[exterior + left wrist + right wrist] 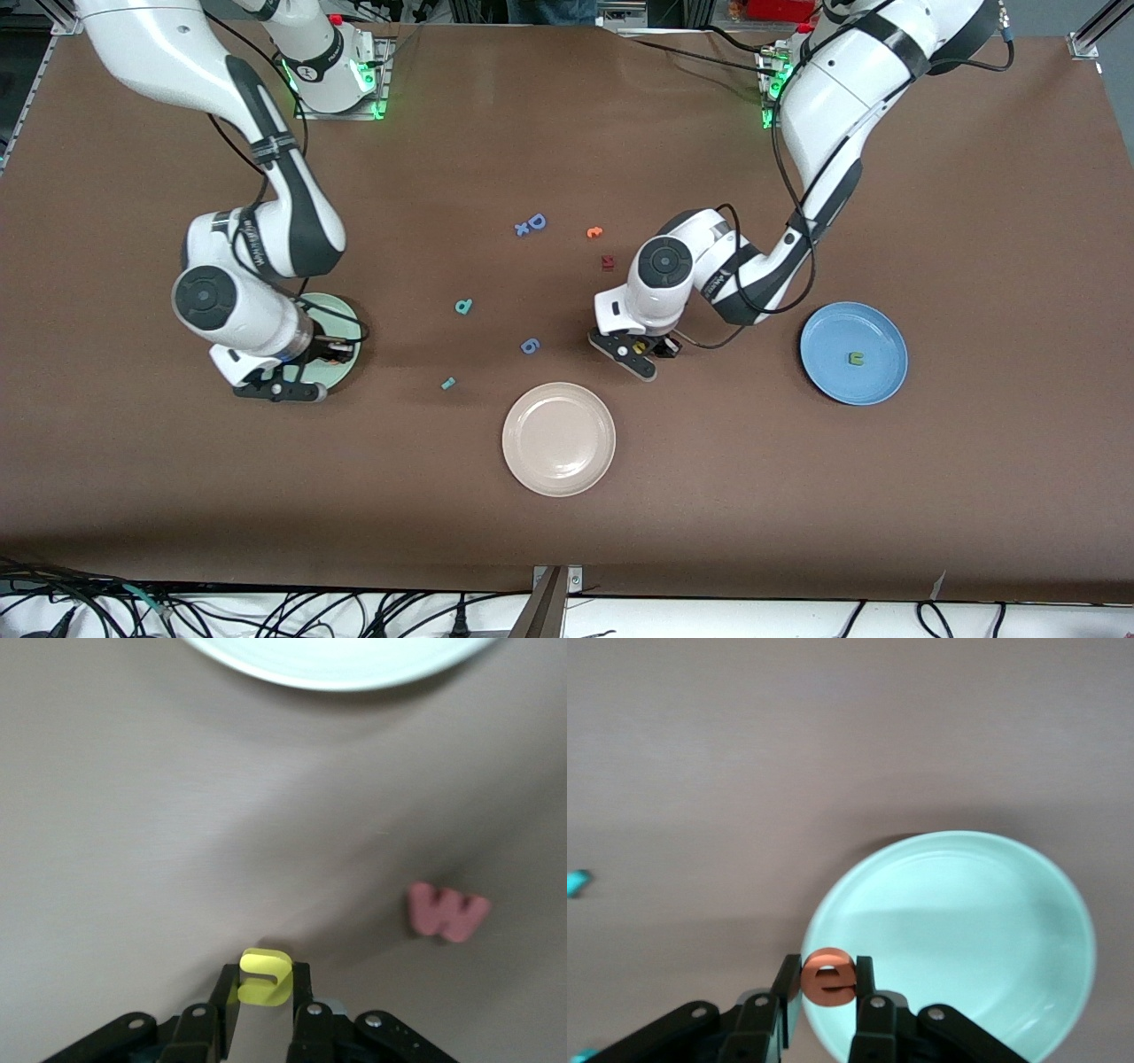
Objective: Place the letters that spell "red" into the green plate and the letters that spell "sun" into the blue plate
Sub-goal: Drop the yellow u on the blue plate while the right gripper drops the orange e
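My left gripper (264, 992) is shut on a small yellow letter (263, 973) low over the table, between the beige plate and the dark red letter; in the front view this gripper (656, 347) shows there. My right gripper (827, 985) is shut on the orange "e" (830, 967) above the rim of the green plate (966, 930), which shows at the right arm's end of the table (346, 315). The blue plate (853, 353) holds an olive-green letter (856, 359). A teal "d" (463, 307) and a smaller teal piece (448, 383) lie on the table.
A beige plate (558, 439) sits nearest the front camera. A pink "w" (447, 912) lies beside my left gripper. A blue "D" with an "x" (532, 224), another orange letter (594, 232), a dark red letter (608, 262) and a blue "6" (530, 346) are scattered mid-table.
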